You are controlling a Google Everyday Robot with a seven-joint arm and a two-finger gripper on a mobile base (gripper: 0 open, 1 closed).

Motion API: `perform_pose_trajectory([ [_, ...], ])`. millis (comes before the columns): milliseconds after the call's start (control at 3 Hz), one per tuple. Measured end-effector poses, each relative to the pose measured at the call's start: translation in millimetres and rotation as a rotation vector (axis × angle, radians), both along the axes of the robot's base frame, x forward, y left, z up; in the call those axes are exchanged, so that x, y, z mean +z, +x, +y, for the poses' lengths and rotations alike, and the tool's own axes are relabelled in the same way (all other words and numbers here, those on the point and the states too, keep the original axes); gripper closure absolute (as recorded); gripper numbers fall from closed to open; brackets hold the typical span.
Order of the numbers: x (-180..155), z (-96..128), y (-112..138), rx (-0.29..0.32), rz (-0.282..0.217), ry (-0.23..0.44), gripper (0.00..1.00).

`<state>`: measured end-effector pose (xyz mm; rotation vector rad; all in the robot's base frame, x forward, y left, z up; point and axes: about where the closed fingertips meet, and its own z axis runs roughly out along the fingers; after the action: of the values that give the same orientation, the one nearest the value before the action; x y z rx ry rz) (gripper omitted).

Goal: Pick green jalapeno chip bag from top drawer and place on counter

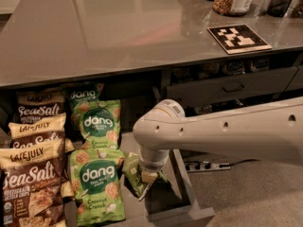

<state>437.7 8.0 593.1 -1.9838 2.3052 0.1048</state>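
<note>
While the brown salt-chip bags [33,174] and the bright green coconut bags [97,178] lean in the left and middle rows of the top drawer [187,193], the green jalapeno chip bag [132,171] stands tilted in the right row, just beside them. The gripper [147,179] reaches down onto it, jaws seemingly pinched on the bag's upper part. The grasp looks in hand. Next comes a lift clear of the drawer wall, then a carry to the counter [118,32], left of the marker tile [238,38].
</note>
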Motion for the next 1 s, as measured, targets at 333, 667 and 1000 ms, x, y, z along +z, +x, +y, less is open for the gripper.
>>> perform_pose_trajectory([
  [333,23.9,-27.1,-8.3,-0.038,-0.076,-0.068,1.00],
  [667,81.7,-53.0,-11.7,-0.100,-0.216,-0.093,1.00],
  [1000,130.0,-86.6,-33.1,-0.194,-0.352,-0.077,1.00],
])
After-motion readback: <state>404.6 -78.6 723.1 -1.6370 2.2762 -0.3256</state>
